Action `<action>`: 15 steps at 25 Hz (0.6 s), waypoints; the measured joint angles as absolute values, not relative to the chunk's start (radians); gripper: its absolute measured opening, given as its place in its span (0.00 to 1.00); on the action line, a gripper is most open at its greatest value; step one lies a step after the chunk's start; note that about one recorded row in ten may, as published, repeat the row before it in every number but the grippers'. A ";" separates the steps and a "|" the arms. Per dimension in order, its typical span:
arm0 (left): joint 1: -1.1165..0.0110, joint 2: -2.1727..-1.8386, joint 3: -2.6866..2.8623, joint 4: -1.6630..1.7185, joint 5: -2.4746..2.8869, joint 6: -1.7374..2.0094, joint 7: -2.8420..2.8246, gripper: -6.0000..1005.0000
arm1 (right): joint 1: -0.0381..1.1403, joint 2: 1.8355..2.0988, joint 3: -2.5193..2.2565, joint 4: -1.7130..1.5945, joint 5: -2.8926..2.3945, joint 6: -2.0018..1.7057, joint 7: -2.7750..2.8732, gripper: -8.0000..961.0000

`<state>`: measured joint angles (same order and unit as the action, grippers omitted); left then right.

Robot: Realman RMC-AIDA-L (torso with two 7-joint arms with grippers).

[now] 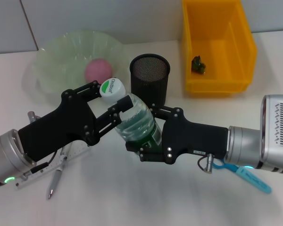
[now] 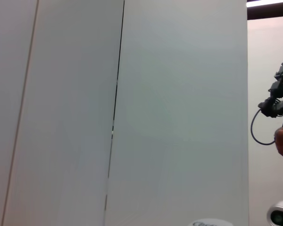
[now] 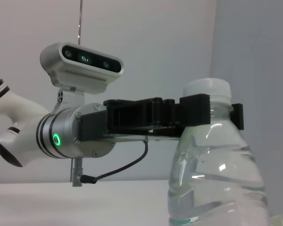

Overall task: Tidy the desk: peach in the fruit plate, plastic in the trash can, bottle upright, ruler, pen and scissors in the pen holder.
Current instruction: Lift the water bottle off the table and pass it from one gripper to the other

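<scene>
Both claws, left gripper [image 1: 114,100] and right gripper [image 1: 142,134], clenched on bottle [image 1: 134,120]; pen holder [image 1: 149,75] just behind

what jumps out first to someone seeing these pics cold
Mid-desk, both black claws meet on one clear plastic water bottle: the left claw pinches its neck under the white cap, the right claw grips its body. Behind stand a black mesh pen holder, a pink peach in a translucent green plate, and a yellow bin.

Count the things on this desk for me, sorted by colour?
Pink: 1, peach
Yellow: 1, bin
Black: 1, pen holder
Blue: 1, scissors
Clear or pale: 4, plate, bottle, ruler, pen
Dark green: 1, small thing in the bin
Total: 9
</scene>
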<state>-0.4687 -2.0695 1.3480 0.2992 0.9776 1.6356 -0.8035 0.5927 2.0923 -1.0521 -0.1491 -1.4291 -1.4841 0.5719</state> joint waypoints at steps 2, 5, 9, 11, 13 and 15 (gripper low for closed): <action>-0.468 -2.069 1.348 0.300 0.977 1.636 -0.802 0.45 | 0.586 2.092 -1.049 -0.150 -1.427 -1.492 0.570 0.80; -0.467 -2.068 1.347 0.307 0.978 1.637 -0.801 0.45 | 0.584 2.092 -1.050 -0.151 -1.426 -1.494 0.569 0.80; -0.466 -2.068 1.347 0.310 0.977 1.640 -0.799 0.45 | 0.584 2.092 -1.053 -0.152 -1.426 -1.497 0.569 0.80; -0.465 -2.068 1.347 0.310 0.976 1.647 -0.797 0.45 | 0.583 2.092 -1.053 -0.151 -1.426 -1.501 0.569 0.80; -0.465 -2.068 1.347 0.310 0.976 1.651 -0.794 0.45 | 0.583 2.092 -1.054 -0.151 -1.425 -1.505 0.569 0.80; -0.465 -2.068 1.347 0.310 0.976 1.654 -0.792 0.45 | 0.583 2.092 -1.054 -0.151 -1.424 -1.506 0.568 0.80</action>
<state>-0.4647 -2.0677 1.3468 0.3098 0.9761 1.6538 -0.7923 0.5829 2.0924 -1.0535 -0.1505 -1.4245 -1.5060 0.5683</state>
